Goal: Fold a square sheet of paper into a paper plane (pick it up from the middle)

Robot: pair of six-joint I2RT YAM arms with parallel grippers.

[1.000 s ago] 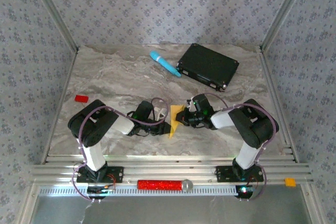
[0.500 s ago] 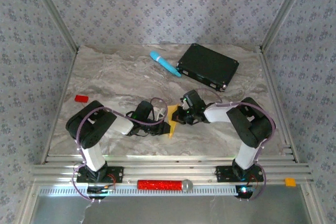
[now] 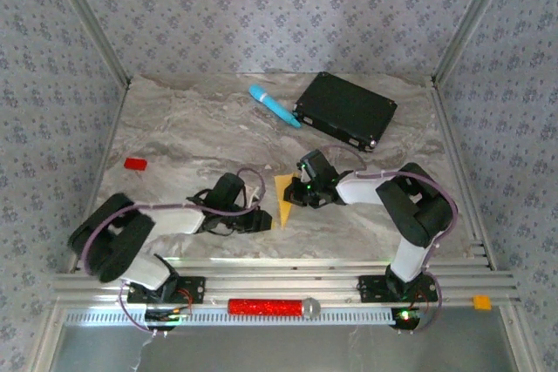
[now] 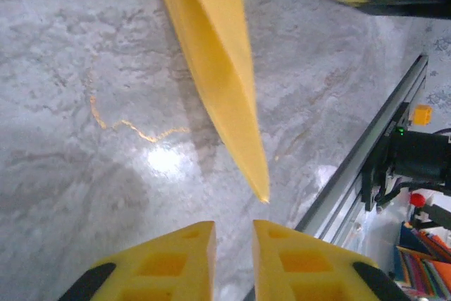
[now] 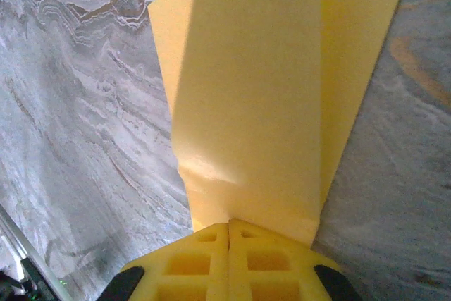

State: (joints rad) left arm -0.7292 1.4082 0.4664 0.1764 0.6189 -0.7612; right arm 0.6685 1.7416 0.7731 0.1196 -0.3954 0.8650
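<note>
Worktop (image 3: 192,128): grey marbled slab with patterned walls on three sides. The two arms reach in from its near edge.
Right arm (image 3: 410,202): bent inward, its wrist toward the middle of the worktop.
Left arm (image 3: 166,215): stretched low along the front, its wrist pointing right at the paper.
Black box (image 3: 345,111): flat, lying at an angle near the far edge, right of centre, well apart from both arms.
Paper plane (image 3: 284,198): slim yellow-orange dart between the two wrists. Its wide end is on the far side and its sharp tip points to the near edge. The left wrist view (image 4: 218,68) shows the folded layers gaping a little along the crease. The right wrist view (image 5: 246,103) shows its flat panels running away from the fingers. I cannot tell whether the tip touches the worktop.
Blue cylinder (image 3: 274,105): light blue, lying just left of the black box.
Right gripper (image 3: 301,191): fingers pressed together (image 5: 228,227), clamped on the wide end of the paper plane.
Left gripper (image 3: 261,219): just left of the tip. Its fingers stand slightly parted (image 4: 234,234) with nothing between them, and the tip points at them without touching.
Red block (image 3: 133,163): small, by the left edge, far from everything else.
</note>
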